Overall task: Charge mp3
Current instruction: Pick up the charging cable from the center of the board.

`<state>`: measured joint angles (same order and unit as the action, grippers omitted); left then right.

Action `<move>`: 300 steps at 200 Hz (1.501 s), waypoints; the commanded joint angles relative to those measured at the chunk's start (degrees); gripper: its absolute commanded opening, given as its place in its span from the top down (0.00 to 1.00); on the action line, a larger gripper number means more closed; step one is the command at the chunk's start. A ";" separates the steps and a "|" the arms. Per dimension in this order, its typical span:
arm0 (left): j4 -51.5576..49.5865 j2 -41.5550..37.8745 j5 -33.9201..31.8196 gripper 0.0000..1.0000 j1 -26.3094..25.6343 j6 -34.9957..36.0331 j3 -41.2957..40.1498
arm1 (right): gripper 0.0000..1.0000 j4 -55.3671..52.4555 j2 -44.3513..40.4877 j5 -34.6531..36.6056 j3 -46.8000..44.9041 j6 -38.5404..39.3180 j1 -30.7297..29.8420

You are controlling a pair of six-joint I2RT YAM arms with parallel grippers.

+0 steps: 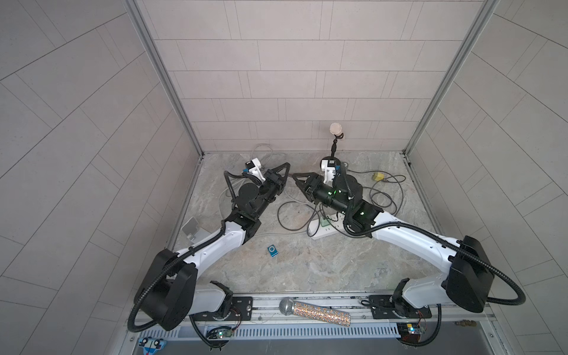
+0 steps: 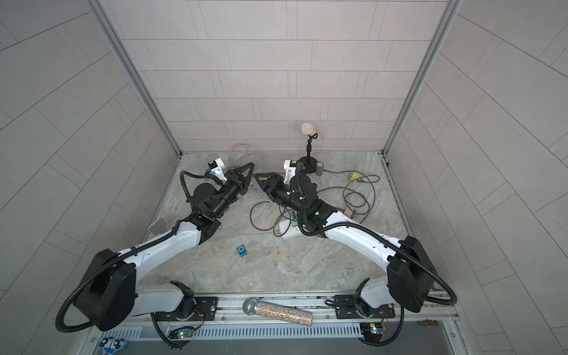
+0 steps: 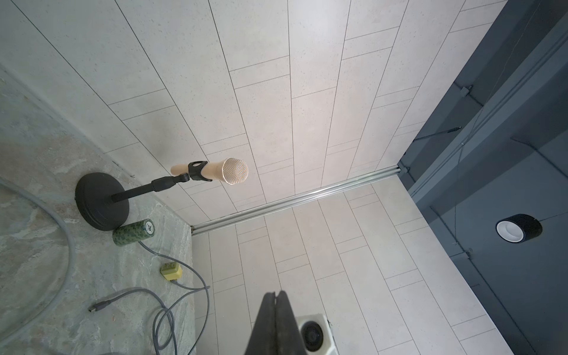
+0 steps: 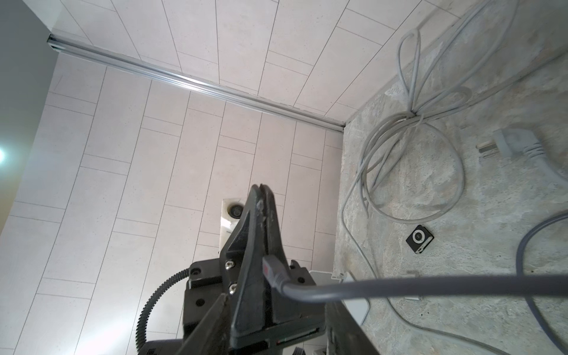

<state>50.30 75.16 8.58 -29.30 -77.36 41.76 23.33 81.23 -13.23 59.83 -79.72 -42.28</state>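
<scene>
The mp3 [image 1: 273, 250] [image 2: 242, 250] is a small blue square player lying flat on the stone table, in front of both grippers and apart from them; it looks dark in the right wrist view [image 4: 419, 239]. My left gripper [image 1: 288, 166] [image 3: 277, 294] is raised and shut. A grey cable's plug [image 4: 272, 272] sits at the seam of its fingers [image 4: 261, 215], hanging in the air. My right gripper [image 1: 294, 175] [image 4: 278, 299] faces it tip to tip, jaws apart on either side of that plug and cable.
A white power strip [image 1: 322, 229] lies under my right arm amid dark cable loops [image 1: 289, 218]. At the back stand a microphone stand [image 1: 333, 147], a green roll [image 2: 319, 168] and a yellow adapter [image 1: 378, 176]. A grey holder [image 1: 192, 230] sits left, a glitter microphone [image 1: 313, 309] on the front rail.
</scene>
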 commanded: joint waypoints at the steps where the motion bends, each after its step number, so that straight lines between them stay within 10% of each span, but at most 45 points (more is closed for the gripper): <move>1: 3.61 -1.16 -1.12 1.00 -0.74 -1.62 -0.45 | 0.50 4.25 -0.11 0.25 1.40 -1.59 0.41; 236: 3.22 0.18 -1.63 1.00 -2.31 -3.75 -1.42 | 0.77 7.35 1.58 -6.89 1.23 -1.39 2.64; 300: 3.57 0.90 -1.07 1.00 -2.56 -3.84 -1.16 | 1.00 7.20 2.00 -7.31 1.91 -1.35 2.73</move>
<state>52.18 75.31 6.96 -31.29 -81.34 40.69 28.03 82.94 -19.33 59.96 -80.27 -39.57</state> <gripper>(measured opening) 0.051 0.080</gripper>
